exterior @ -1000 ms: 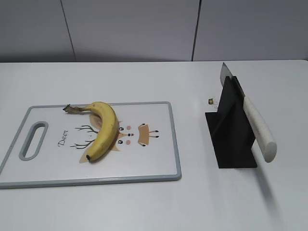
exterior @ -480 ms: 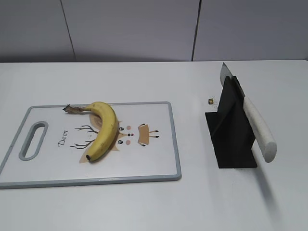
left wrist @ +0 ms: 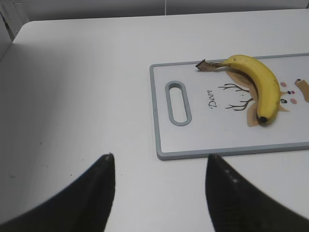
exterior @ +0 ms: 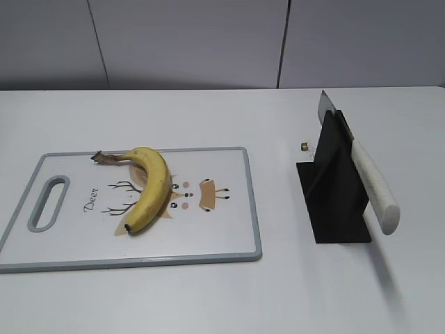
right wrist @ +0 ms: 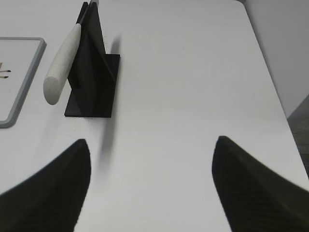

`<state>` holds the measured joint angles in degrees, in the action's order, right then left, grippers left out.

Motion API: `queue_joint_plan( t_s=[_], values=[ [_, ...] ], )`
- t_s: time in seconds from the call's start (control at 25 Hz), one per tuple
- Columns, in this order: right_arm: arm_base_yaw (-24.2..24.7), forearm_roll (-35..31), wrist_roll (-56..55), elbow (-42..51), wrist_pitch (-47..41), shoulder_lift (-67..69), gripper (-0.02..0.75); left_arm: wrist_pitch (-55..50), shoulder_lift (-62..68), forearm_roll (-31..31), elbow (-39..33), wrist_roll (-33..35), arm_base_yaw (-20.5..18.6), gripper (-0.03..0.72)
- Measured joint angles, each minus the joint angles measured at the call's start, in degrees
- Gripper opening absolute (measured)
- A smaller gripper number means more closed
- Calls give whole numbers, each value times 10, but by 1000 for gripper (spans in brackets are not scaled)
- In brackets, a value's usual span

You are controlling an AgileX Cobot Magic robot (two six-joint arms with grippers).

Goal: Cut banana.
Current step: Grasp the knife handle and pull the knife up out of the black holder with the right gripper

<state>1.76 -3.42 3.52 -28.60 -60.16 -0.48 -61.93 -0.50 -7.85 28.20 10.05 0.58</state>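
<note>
The yellow banana (exterior: 149, 186) lies on the white cutting board (exterior: 222, 229) with a grey rim, stem toward the far left; it also shows in the left wrist view (left wrist: 260, 84). A knife with a white handle (exterior: 373, 184) rests in a black stand (exterior: 332, 202), right of the board, also in the right wrist view (right wrist: 60, 67). My left gripper (left wrist: 159, 157) is open and empty over the table, short of the board's handle end. My right gripper (right wrist: 150, 142) is open and empty, nearer than the stand. Neither gripper shows in the exterior view.
The board (left wrist: 159, 121) has a handle slot (left wrist: 177, 102) at its left end. A small dark object (exterior: 304, 146) lies on the table behind the stand. The table's right edge (right wrist: 277, 92) runs close to my right gripper.
</note>
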Motion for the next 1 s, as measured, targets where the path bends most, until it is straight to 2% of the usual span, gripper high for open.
queue_joint_plan(
  t_s=[0.8, 1.0],
  values=[
    [0, 0, 0, -5, 0, 0, 592, 0, 0, 0, 0, 0, 0, 576],
    [0, 0, 0, -27, -30, 25, 592, 0, 0, 0, 0, 0, 0, 576]
  ],
)
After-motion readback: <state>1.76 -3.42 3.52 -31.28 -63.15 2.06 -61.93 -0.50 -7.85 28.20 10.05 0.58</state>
